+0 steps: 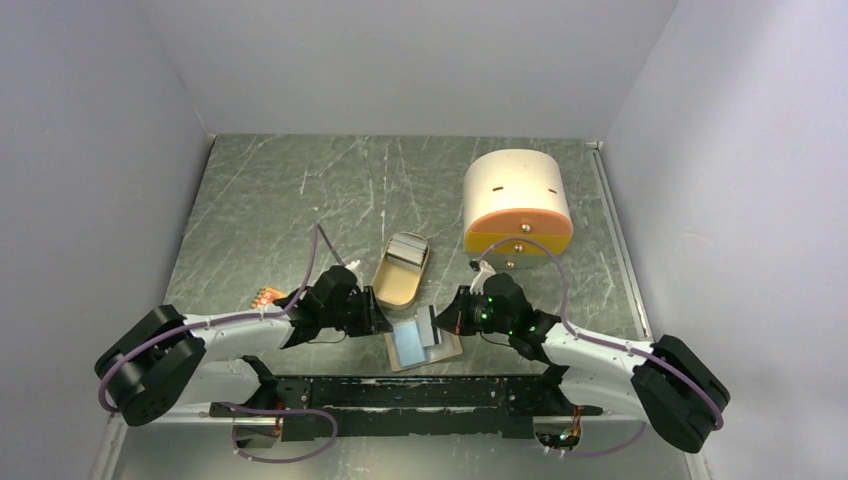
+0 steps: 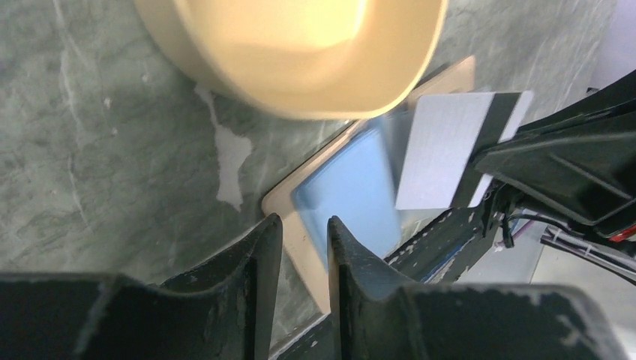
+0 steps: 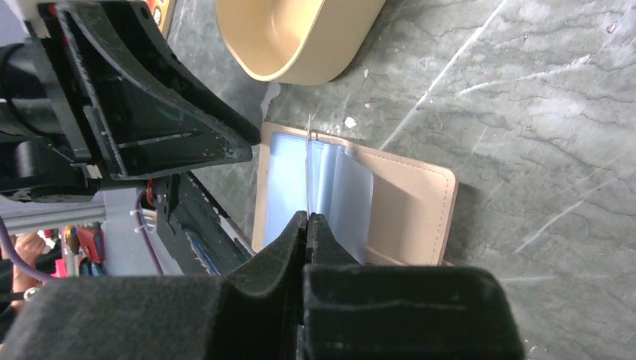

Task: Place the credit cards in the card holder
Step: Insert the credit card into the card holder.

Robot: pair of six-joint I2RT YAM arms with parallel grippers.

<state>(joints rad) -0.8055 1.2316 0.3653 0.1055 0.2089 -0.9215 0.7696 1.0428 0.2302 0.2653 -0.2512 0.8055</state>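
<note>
My right claw is pinched tight on the whitish-grey card with the dark stripe. The card stands on edge straight out from my fingertips, over the open card holder. The holder lies flat on the table under and ahead of that claw, with clear sleeves at its fold. The light blue card lies on the half nearer my left claw; whether it sits inside a pocket I cannot tell. My left claw's fingers stand a narrow gap apart and hold nothing, and the holder's corner shows through the gap. Beyond both claws sits the oval tan tin tray, with a pale striped thing at its far end that I cannot make out. Past my right claw stands the cream box with orange front.
</note>
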